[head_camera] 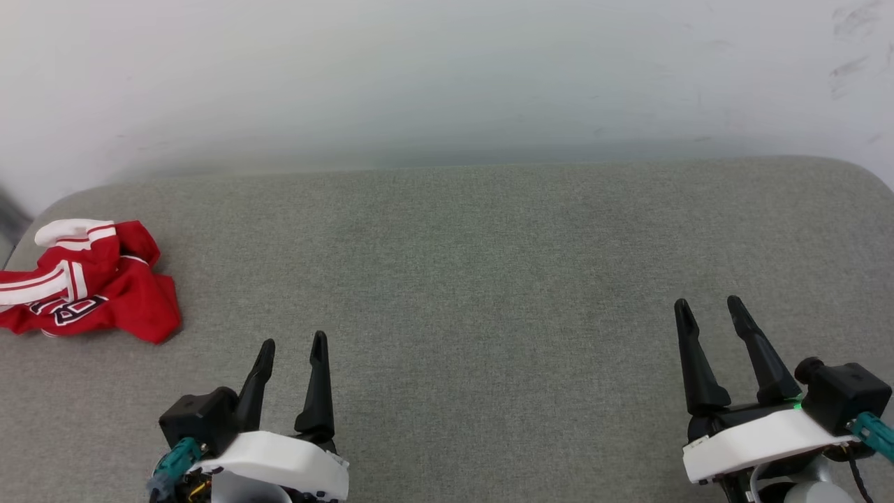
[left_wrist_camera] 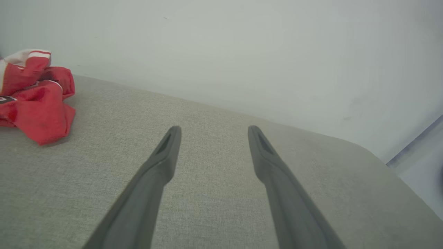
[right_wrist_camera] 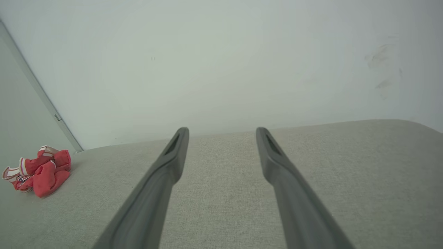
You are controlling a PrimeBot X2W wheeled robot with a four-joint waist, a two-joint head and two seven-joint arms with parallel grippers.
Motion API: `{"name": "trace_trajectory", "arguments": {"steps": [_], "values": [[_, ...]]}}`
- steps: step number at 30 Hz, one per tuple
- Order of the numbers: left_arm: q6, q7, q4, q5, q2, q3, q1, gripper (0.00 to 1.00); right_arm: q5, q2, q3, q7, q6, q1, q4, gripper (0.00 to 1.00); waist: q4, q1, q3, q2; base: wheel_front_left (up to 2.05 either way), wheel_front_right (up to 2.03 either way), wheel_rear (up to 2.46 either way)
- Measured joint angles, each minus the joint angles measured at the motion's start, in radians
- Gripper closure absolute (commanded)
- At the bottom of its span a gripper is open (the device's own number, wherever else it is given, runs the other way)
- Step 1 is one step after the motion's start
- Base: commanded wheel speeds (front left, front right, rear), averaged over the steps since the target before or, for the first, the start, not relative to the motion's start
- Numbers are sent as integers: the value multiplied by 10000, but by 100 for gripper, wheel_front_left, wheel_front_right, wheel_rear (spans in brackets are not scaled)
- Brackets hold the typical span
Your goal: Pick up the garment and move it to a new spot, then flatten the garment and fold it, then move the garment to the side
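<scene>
Closest to me, at the near edge of the grey fabric surface (head_camera: 454,279), the robot's two grippers are hanging over the cloth with their fingers pointing away toward the wall. On the robot's left side, the left gripper (head_camera: 293,339) is holding its two dark fingers spread apart with nothing between them, and bare grey weave is showing through the gap. Well off to the other side, the right gripper (head_camera: 708,302) is doing likewise: its fingers are standing wide and pinching nothing, with open fabric lying ahead of them. Both white wrist housings are sitting low at the front, each carrying a black camera block on its outer side.

Farther out and away to the left, the garment (head_camera: 91,279) is lying in a crumpled heap near the left end of the surface, close to its rounded back corner. It is sitting well apart from both grippers, nearer the left one. Red cloth is bunching up in folds, a white sleeve with red striped trim is poking out on top, and part of the black, white-outlined lettering is showing along the front fold, too creased to read whole.

Beyond it all, a pale wall (head_camera: 447,70) is rising behind the surface, with a few faint dark scuffs showing at its upper right.
</scene>
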Motion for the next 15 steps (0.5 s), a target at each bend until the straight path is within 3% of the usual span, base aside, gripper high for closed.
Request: {"name": "trace_trajectory", "arguments": {"steps": [5,15], "values": [[416,-176,10,460,209,-499,-2,0,-872,0,65,-178,0,11,-54,0,-6,0,3,0,0,0,0],[397,-410,134,1252,232,-665,49,0,-1952,0,221,-405,0,58,-84,0,-5,0,8,0,0,0,0]]}}
